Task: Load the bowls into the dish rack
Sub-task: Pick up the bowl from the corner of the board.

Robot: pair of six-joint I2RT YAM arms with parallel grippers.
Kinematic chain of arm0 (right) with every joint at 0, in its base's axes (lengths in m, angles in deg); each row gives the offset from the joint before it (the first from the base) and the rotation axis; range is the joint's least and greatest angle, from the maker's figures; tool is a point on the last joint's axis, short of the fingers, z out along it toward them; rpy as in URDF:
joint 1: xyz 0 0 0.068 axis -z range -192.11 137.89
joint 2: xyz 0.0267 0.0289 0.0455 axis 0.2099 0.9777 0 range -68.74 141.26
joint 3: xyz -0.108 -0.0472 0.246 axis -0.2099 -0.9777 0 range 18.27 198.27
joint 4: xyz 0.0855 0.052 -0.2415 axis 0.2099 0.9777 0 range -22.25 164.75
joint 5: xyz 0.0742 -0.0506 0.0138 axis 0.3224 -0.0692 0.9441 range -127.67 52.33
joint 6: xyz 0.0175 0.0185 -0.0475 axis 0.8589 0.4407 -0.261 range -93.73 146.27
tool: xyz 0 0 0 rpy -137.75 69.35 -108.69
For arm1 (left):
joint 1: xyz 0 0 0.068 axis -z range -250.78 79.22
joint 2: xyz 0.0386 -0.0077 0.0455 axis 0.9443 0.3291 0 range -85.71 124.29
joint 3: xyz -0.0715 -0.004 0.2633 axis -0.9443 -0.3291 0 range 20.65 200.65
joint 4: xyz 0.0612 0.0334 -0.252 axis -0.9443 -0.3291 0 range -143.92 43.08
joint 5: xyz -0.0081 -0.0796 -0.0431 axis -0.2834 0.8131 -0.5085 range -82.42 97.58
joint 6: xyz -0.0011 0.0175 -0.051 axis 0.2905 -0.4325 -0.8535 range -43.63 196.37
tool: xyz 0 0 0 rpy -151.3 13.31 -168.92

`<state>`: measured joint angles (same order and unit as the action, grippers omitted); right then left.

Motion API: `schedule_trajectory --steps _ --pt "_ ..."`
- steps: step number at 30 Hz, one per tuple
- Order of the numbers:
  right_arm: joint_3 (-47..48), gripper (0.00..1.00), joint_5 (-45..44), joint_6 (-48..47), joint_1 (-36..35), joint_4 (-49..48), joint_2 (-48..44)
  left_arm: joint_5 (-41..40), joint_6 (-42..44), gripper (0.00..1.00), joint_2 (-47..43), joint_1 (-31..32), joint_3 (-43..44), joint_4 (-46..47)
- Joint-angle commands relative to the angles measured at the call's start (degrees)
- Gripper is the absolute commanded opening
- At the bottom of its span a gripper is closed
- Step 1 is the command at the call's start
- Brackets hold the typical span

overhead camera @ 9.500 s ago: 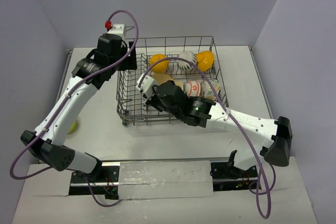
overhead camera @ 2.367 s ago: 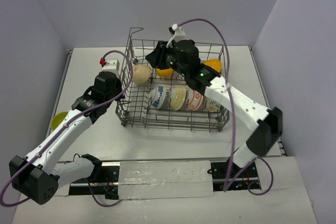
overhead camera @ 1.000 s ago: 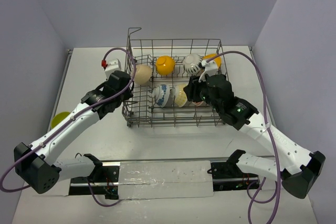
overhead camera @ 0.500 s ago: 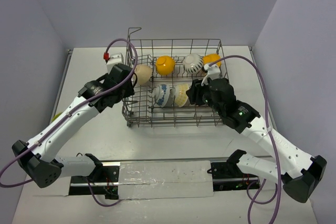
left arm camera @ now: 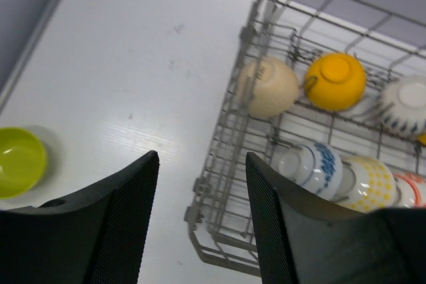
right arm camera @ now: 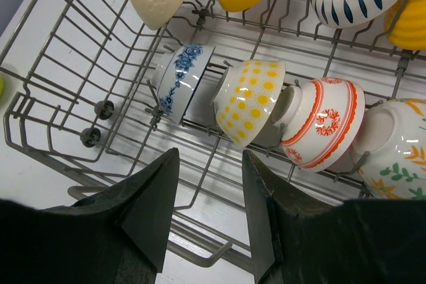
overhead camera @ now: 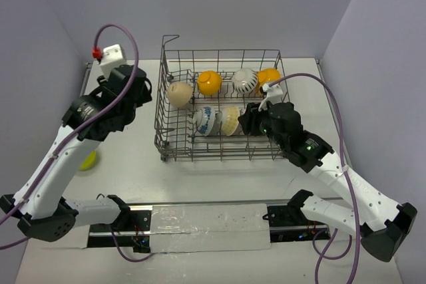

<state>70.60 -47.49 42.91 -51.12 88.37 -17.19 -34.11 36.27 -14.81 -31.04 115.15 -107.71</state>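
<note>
Bowls [right arm camera: 249,101] are found stood on edge inside the rack [overhead camera: 200,151], so propped for draining; one green bowl [overhead camera: 88,159] lies on the surface [overhead camera: 219,181] at its eight o'clock. Left claw [left arm camera: 201,164] and right claw [right arm camera: 210,164] are both spread, nothing held.

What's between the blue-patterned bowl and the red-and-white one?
A yellow-dotted bowl, lying on its side; the right wrist view shows it best.
</note>
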Motion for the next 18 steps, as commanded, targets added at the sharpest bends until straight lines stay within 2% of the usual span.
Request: schedule_trajectory --steps 1,4,5,8,9,14,18 --pt "-0.83 0.50 0.24 -0.38 0.42 -1.64 -1.45 -9.63 -0.94 0.60 -2.25 -2.21 3.85 -8.18" --pt "-1.09 0.51 0.86 -0.39 0.42 -1.90 -1.63 -7.45 -0.08 0.62 -4.97 -10.54 0.88 -9.00" --pt "-1.53 0.51 1.03 -0.30 0.42 -2.08 -1.71 -5.70 1.84 0.63 -5.93 -16.48 -0.79 -7.42" --pt "-2.06 0.51 2.79 -0.12 0.51 -3.13 -1.63 5.79 7.29 0.63 -8.22 -27.92 -8.60 -2.06" --pt "-2.06 0.51 3.14 -0.12 0.42 -3.22 -1.37 7.75 7.92 0.63 -8.84 -29.88 -10.28 1.17" --pt "-2.15 0.51 4.64 -0.12 0.51 -3.57 -1.19 13.21 8.90 0.63 -5.77 -39.38 -18.45 5.60" --pt "-2.68 0.51 4.90 0.06 0.51 -3.31 -2.42 23.20 9.16 0.64 -3.05 -49.12 -23.12 9.54"
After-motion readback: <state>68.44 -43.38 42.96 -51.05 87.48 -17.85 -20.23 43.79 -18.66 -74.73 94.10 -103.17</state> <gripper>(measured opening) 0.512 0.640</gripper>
